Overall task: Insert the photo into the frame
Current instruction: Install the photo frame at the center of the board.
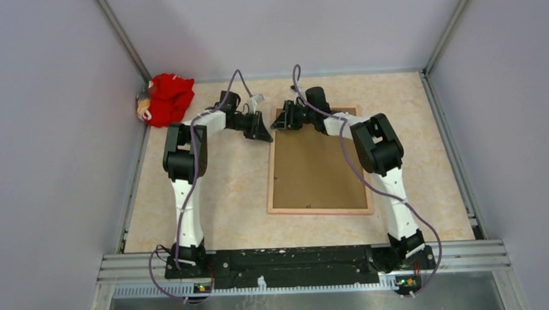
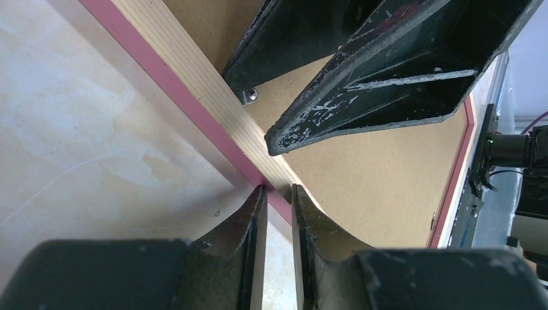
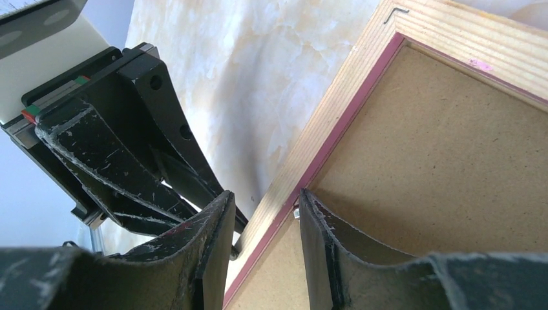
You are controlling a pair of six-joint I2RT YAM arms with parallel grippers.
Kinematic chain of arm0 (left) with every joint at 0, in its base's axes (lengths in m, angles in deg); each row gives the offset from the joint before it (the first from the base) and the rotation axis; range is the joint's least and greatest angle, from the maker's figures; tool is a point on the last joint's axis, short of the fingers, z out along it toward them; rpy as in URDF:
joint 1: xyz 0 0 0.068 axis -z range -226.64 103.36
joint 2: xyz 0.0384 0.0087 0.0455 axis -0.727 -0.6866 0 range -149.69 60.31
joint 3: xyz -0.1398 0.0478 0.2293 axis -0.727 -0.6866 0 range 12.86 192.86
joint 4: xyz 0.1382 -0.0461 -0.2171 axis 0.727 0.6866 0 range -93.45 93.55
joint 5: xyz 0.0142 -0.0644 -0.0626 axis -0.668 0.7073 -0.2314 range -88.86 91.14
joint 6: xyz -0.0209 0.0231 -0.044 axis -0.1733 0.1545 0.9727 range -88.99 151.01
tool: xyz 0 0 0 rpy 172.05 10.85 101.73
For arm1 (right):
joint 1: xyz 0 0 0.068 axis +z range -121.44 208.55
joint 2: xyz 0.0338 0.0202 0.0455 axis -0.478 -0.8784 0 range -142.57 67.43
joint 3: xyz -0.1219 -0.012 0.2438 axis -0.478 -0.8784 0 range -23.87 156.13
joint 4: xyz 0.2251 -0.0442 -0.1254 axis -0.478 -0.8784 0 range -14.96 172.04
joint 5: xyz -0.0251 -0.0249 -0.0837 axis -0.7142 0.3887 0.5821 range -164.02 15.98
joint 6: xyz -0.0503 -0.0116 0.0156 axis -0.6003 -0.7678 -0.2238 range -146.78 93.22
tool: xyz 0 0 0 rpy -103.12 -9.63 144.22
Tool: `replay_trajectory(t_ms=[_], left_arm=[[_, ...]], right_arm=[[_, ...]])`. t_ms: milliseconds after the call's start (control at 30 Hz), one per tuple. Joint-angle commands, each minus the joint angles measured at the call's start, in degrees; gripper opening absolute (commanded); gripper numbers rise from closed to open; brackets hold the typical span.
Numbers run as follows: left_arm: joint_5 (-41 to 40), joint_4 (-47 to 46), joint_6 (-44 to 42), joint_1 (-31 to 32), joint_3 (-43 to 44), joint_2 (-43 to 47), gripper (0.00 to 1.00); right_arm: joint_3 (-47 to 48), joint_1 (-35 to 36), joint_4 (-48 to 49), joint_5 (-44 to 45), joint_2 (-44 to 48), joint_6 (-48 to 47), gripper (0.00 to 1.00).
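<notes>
Lying back-up on the counter, the frame sat between the two arms, a brown backing board filling its recess. The left hand was at the rim near the frame's far-left corner. Its fingers were nearly together and pinched the rim, one outside and one over the board. The right hand straddled the same stretch of rim close by, its fingers parted wider and the outer one clear of the wood. A red cloth bundle lay in the counter's far-left corner.
</notes>
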Motion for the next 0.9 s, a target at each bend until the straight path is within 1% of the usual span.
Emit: replay_trajectory(t_ms=[0, 267, 367, 433, 500, 667, 767, 833, 867], left_arm=[[-2.6, 2.7, -1.9, 0.3, -0.8, -0.2, 0.25], [-2.7, 3.1, -2.1, 0.3, -0.4, 0.1, 0.25], [-2.8, 4.0, -2.6, 0.2, 0.2, 0.3, 0.25], [-2.6, 4.8, -3.1, -0.2, 0.7, 0.5, 0.25], [-2.1, 5.4, -3.3, -0.7, 1.2, 1.0, 0.26], [-2.3, 7.1, -5.6, -1.9, 1.6, 2.7, 0.29], [-3.4, 9.6, -8.3, -2.1, 1.9, 3.6, 0.32], [-4.5, 11.5, -10.6, -2.1, 1.7, 4.3, 0.35], [-5.2, 12.4, -11.8, -2.1, 1.2, 4.7, 0.36]], right_arm=[[1.7, 1.0, -2.1, -5.1, -1.2, 1.0, 0.41], [5.9, 0.8, -5.4, -5.1, -1.4, -0.4, 0.42], [8.4, 0.4, -6.8, -5.2, -1.3, -0.5, 0.46], [9.6, -0.2, -8.1, -4.3, -0.4, -0.9, 0.5], [8.9, -1.3, -7.1, -3.5, 1.6, -0.3, 0.55], [4.5, -5.2, -6.4, 0.5, 8.6, -1.1, 0.67], [-2.2, -8.4, -6.1, 5.8, 15.5, -1.8, 0.76], [-8.3, -11.0, -6.1, 11.0, 21.1, -2.1, 0.85], [-11.7, -12.2, -7.1, 14.5, 24.2, -2.6, 0.88]])
